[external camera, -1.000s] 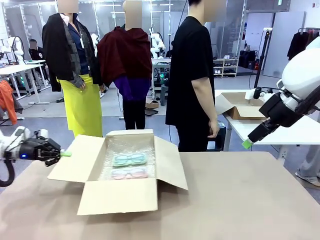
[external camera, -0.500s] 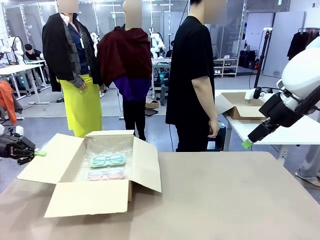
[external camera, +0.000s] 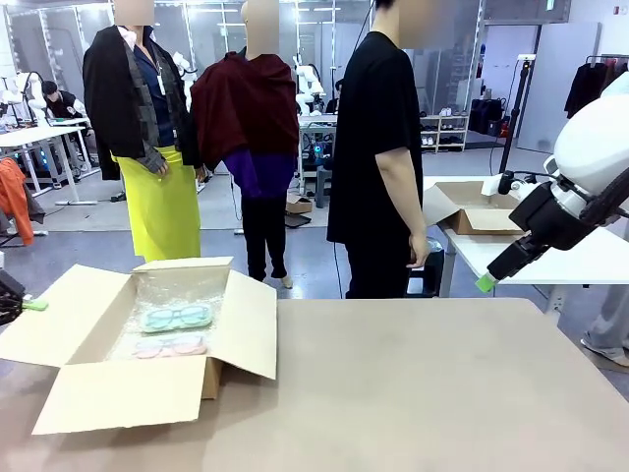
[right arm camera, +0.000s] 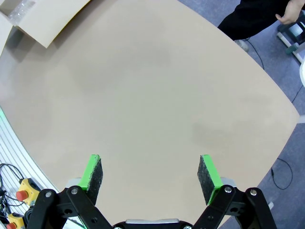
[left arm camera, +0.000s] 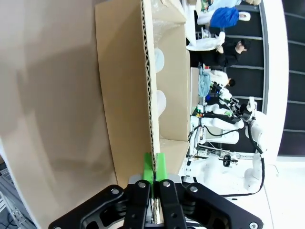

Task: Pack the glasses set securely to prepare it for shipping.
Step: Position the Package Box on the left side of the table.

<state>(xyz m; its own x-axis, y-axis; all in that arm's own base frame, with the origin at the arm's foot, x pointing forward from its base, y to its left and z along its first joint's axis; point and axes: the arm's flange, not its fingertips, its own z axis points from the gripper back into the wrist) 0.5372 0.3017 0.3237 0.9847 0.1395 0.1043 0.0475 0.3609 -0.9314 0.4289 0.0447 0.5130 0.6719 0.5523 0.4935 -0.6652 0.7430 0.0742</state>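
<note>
An open cardboard box [external camera: 128, 388] sits at the table's left. Inside it, on clear wrap, lies the glasses set: a mint-green pair [external camera: 175, 317] and, nearer me, a pale pink pair [external camera: 169, 346]. My left gripper [external camera: 29, 305] is at the picture's left edge, shut on the box's left flap [external camera: 54, 320]. In the left wrist view the green pads [left arm camera: 147, 167] pinch the flap's corrugated edge [left arm camera: 148, 95]. My right gripper [external camera: 486, 283] hangs high above the table's right side. In its own view the right gripper [right arm camera: 150, 172] is open over bare table, nothing between the pads.
A person in black [external camera: 378, 147] stands at the table's far edge, hands down. Behind on the right is a white table with another open carton [external camera: 482, 211]. The brown tabletop [external camera: 442, 393] stretches free to the right of the box. A box flap corner [right arm camera: 43, 19] shows far off.
The box has slid left across the table, pulled by my left gripper on its flap, which has gone nearly out of the picture. The right arm has not moved.
</note>
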